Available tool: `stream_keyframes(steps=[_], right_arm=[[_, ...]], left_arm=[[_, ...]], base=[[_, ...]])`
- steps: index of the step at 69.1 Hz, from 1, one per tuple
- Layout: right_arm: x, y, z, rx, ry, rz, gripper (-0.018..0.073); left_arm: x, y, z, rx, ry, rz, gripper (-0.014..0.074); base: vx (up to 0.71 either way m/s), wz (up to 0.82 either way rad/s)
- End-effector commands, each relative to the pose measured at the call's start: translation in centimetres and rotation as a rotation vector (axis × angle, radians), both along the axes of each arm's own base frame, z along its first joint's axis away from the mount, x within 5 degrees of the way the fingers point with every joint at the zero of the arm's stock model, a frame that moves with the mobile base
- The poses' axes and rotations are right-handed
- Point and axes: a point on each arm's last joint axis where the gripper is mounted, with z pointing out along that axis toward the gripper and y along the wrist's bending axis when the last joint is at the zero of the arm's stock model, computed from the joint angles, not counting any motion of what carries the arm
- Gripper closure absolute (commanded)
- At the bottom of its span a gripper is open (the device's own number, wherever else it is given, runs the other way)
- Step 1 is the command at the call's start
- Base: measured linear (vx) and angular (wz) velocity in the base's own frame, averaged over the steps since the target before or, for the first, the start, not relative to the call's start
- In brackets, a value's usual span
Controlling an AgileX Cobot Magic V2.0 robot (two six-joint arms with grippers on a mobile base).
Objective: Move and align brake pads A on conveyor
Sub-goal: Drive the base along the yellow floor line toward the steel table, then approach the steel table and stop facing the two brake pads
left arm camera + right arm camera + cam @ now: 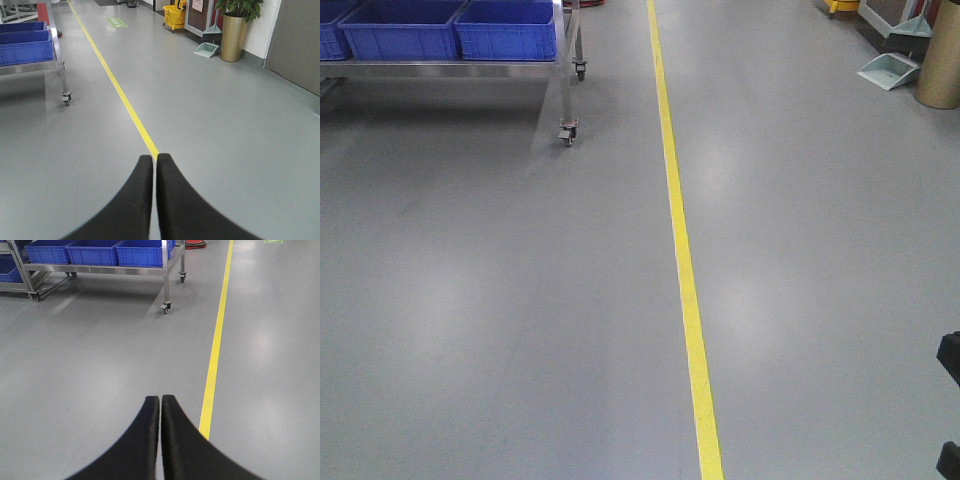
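No brake pads and no conveyor show in any view; both are out of view. My left gripper point(154, 157) is shut with nothing between its black fingers, pointing along the grey floor over the yellow line. My right gripper point(161, 398) is also shut and empty, held above the floor just left of the yellow line. Black parts of one arm point(950, 400) peek in at the right edge of the front view.
A yellow floor line point(680, 250) runs ahead. A steel wheeled rack point(565, 110) with blue bins point(505, 28) stands at the far left. A gold planter point(232, 37), a dustpan point(206, 49) and a yellow mop bucket point(174, 16) line the right wall.
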Motion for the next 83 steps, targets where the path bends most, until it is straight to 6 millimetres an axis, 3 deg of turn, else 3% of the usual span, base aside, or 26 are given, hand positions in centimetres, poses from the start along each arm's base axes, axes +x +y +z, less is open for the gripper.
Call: stream_keyframes(steps=[1,38,83], right_arm=[[0.17,0.17,1.47,0.013,-0.096,0.017,0.0568],[0.17,0.16,1.46,0.013,-0.094,0.016,0.0568],[0.17,0.17,1.47,0.013,-0.095,0.016,0.0568]], left_arm=[[0.20,-0.13,1.27,-0.031,-0.075,-0.008,0.0603],[0.20,-0.13,1.27,-0.031,-0.075,-0.008,0.0603],[0.18,-0.12,1.27,-0.031,-0.075,-0.008,0.0603]], base=[[0.28,-0.02],[0.18,0.21],[0.07,0.86]])
